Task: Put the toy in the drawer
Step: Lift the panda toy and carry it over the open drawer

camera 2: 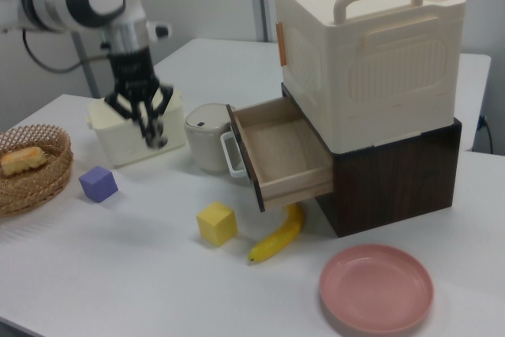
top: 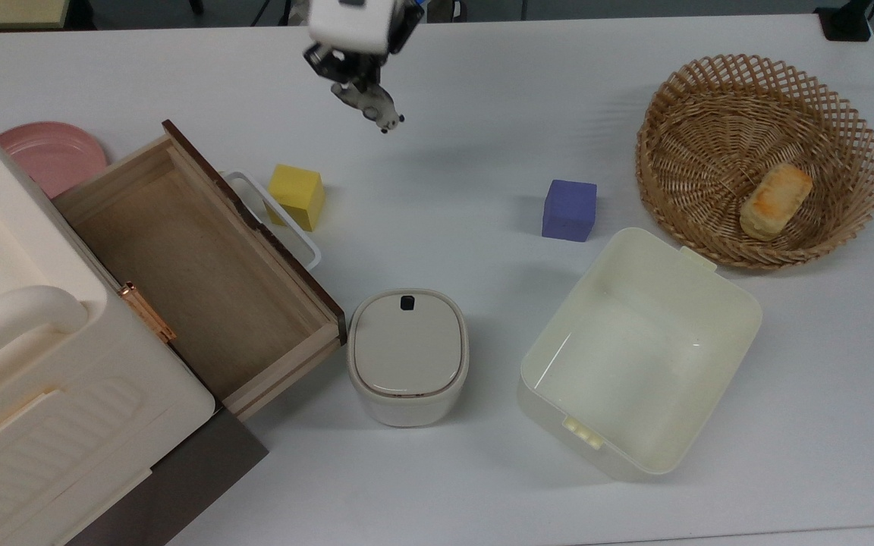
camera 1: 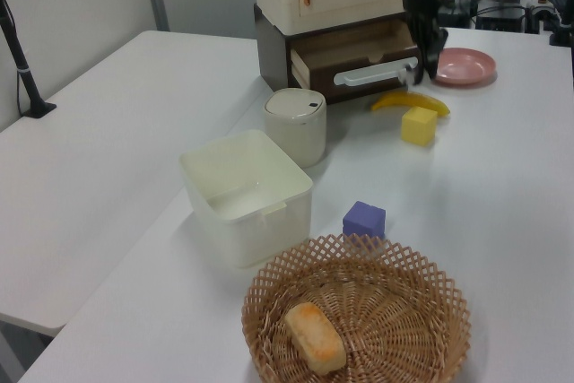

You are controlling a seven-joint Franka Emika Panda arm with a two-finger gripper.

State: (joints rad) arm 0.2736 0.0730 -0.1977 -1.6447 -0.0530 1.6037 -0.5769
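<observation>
toy (top: 378,108) held in closed jaws, lifted clear above counter (top: 482,114) near its far edge in the top view | gripper (top: 367,97) apart from drawer (top: 202,273) | drawer open | yellow cube (top: 297,196) beside drawer front

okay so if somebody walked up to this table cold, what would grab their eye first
Probably the robot's gripper hanging in the air at the top view's upper middle, shut on a tiny panda toy. Next, the open wooden drawer at the top view's left, empty inside, with a yellow cube just beyond its white handle. Then the wicker basket at the top view's right.
</observation>
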